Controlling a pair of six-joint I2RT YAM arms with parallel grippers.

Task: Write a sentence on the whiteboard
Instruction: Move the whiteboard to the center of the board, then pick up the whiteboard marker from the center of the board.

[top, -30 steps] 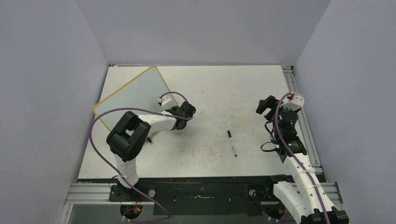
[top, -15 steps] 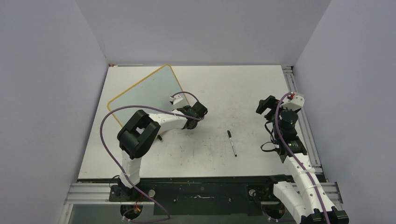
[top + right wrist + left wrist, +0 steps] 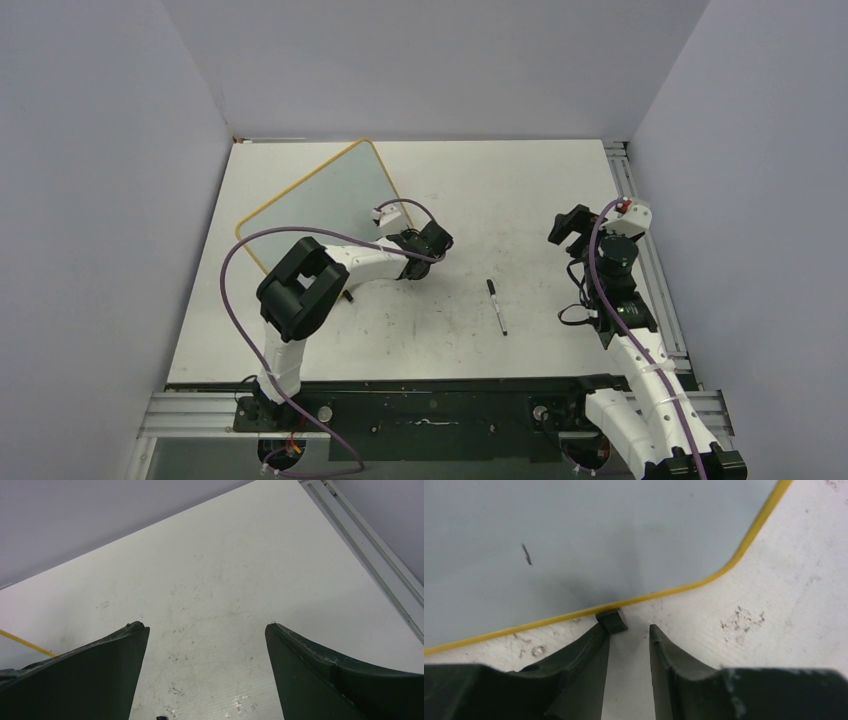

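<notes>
I see the whiteboard (image 3: 320, 205) lying skewed at the worktop's (image 3: 500, 190) far left. The left pincer (image 3: 629, 627), narrowly parted on nothing, sits just beside its yellow rim. Open worktop separates the marker (image 3: 497, 306). The right pincer (image 3: 205, 627) is spread wide near the right edge.

Heads up: from above, your left arm (image 3: 360, 262) covers the near corner of the whiteboard (image 3: 320, 200), and the wrist cam crops most of it. That black mark (image 3: 526, 554) is too small to read.
</notes>
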